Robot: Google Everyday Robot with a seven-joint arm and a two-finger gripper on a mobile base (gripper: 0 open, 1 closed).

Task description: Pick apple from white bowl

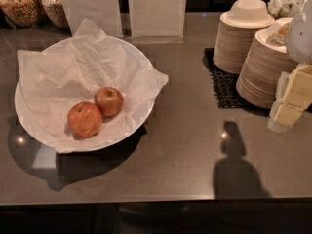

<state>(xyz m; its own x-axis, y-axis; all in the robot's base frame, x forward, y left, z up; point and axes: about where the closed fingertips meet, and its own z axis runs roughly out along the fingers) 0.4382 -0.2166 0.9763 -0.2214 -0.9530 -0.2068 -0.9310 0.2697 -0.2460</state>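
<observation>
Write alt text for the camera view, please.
Two apples, the deeper red apple beside a paler apple, lie in a paper-lined white bowl on a counter; the tool hangs at the right edge, by stacked paper bowls.

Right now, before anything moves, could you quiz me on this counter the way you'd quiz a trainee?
1. How many apples lie in the white bowl?
2. True or false: the gripper is touching the deeper red apple.
3. Where is the gripper? A) over the white bowl B) at the right edge, by the stacked paper bowls C) at the left edge

Key: 1. Two: the deeper red apple and the paler apple. 2. False. 3. B.
</observation>
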